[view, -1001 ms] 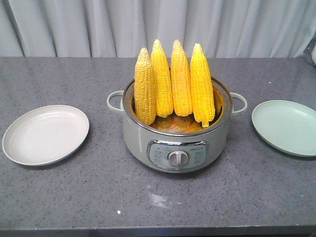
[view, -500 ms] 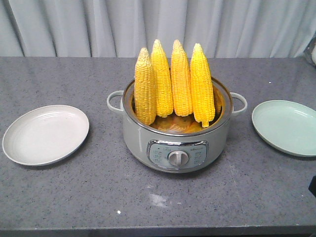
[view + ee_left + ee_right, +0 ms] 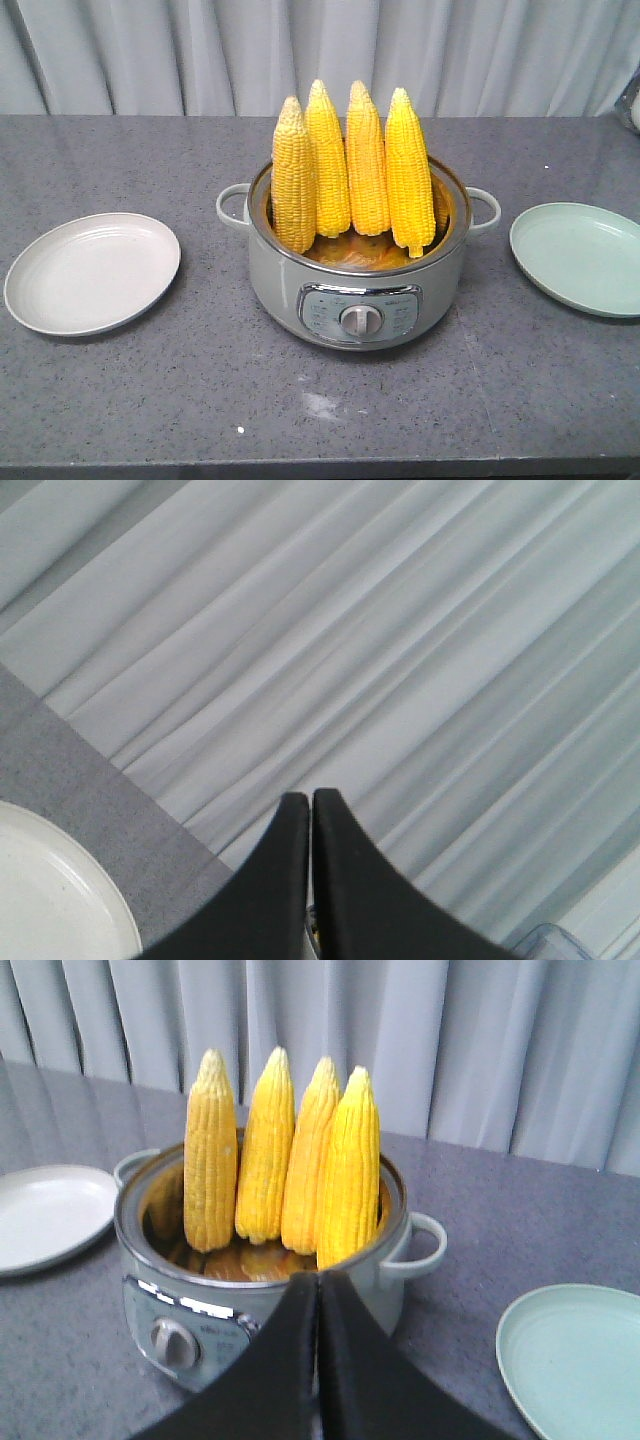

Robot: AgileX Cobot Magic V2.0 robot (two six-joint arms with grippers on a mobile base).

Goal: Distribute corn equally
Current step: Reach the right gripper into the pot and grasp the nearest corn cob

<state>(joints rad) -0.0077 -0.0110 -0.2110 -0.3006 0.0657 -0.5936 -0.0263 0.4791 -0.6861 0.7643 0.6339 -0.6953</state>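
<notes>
Electric cooker (image 3: 358,290) on countertop (image 3: 200,400), four corn cobs (image 3: 367,160) upright inside it, first plate (image 3: 92,272) left of cooker, second plate (image 3: 580,258) right of cooker, curtain (image 3: 320,55) behind cooker.

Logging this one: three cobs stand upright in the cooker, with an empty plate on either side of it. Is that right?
Not quite. Four cobs stand upright in the cooker, not three; the exterior front-facing view shows them side by side. The rest holds: the white plate and the pale green plate on either side of it are empty.
</notes>
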